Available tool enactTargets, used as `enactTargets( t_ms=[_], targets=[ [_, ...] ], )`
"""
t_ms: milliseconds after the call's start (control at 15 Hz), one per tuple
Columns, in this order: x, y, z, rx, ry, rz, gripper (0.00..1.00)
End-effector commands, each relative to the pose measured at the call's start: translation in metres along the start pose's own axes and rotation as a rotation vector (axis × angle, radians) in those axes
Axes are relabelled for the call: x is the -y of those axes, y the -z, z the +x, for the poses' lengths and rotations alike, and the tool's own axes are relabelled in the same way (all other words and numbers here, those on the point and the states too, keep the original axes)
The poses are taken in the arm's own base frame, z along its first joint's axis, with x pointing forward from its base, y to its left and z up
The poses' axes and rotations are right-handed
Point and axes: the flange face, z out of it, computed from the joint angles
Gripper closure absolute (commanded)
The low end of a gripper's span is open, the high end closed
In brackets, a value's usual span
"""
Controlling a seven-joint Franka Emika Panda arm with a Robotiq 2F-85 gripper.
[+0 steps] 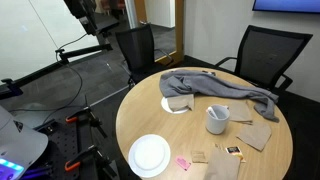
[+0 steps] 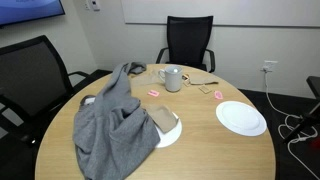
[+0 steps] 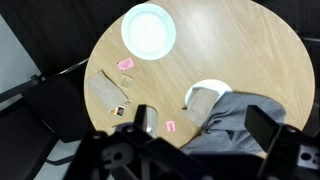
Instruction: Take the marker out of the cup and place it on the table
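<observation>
0 steps are completed. In the wrist view, the cup [image 3: 147,120] is seen on the table [image 3: 200,50], left of the grey cloth [image 3: 235,120]. The marker is not resolved and is presumed inside. The tool [image 3: 195,140] is held well above, fingers apart, empty.

We count one table [image 1: 140,120]; one cup [image 3: 147,120], left of the fingers [image 3: 268,130] in the wrist view; two white plates [image 2: 241,117], one bare and far ahead of the fingers, one partly under the single grey cloth [image 2: 110,130] lying just beside them; two pink scraps [image 3: 125,63]; three black chairs [image 1: 262,50]; at least three brown napkins [image 1: 255,132].
</observation>
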Motion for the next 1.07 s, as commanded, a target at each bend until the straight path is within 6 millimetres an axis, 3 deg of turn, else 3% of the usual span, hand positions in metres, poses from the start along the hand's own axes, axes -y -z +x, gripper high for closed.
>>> enactTargets(
  t_ms=[0, 600, 1000],
  targets=[
    [0.000, 0.001, 0.000, 0.001, 0.000, 0.000, 0.00],
    [-0.003, 0.007, 0.007, -0.014, -0.017, 0.008, 0.00],
    [-0.043, 0.046, 0.044, -0.097, -0.161, 0.055, 0.00]
  ],
)
